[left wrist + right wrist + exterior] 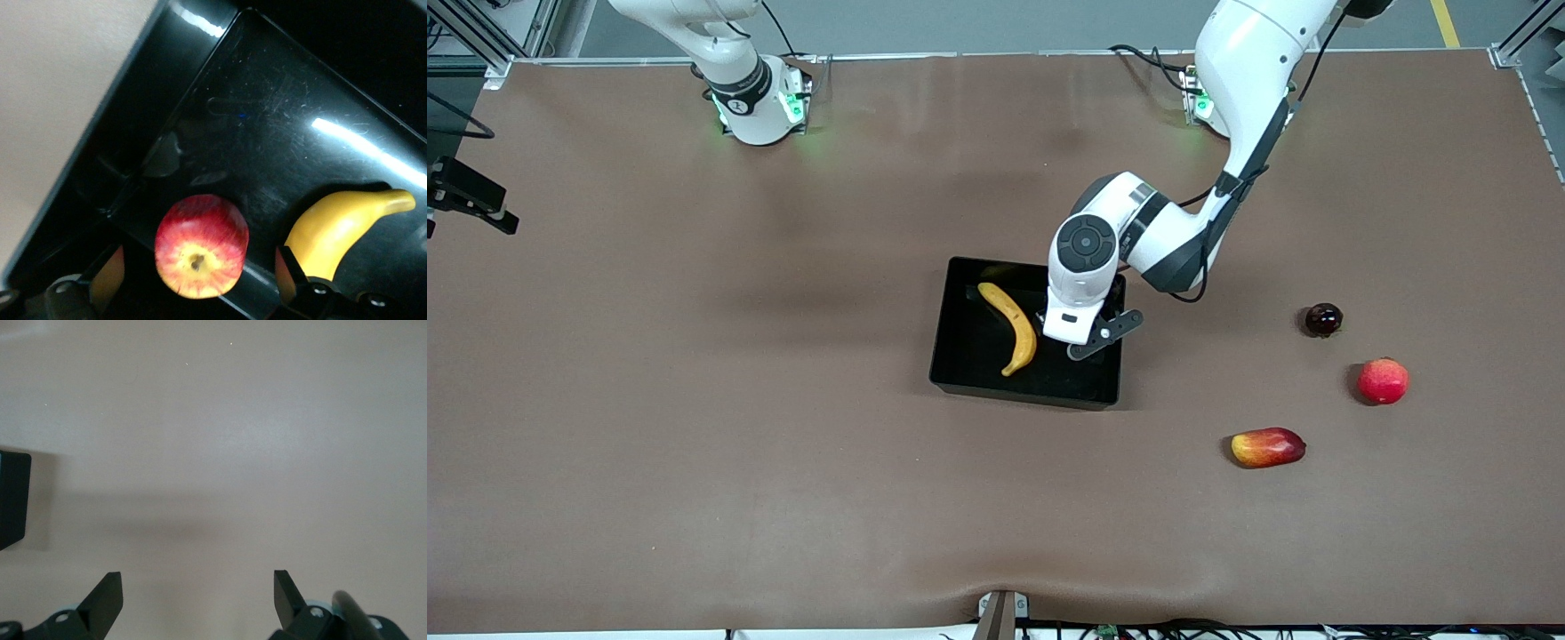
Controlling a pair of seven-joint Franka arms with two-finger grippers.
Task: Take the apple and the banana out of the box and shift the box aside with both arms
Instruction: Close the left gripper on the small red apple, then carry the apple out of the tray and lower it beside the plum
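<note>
The black tray [964,354] lies mid-table. The yellow banana [1010,326] lies in it, also seen in the left wrist view [331,228]. The small red apple with yellow streaks [201,245] rests on the tray floor [280,140] beside the banana; the left hand hides it in the front view. My left gripper [200,275] is low over the tray, open, its fingers [109,277] on either side of the apple with gaps. My right gripper [198,593] is open and empty over bare table; it shows at the far left edge of the front view.
Toward the left arm's end of the table lie an oblong red-and-yellow fruit [1267,446], a pinkish-red round fruit [1383,380] and a small dark round fruit [1323,319]. A black corner [12,497] shows at the edge of the right wrist view.
</note>
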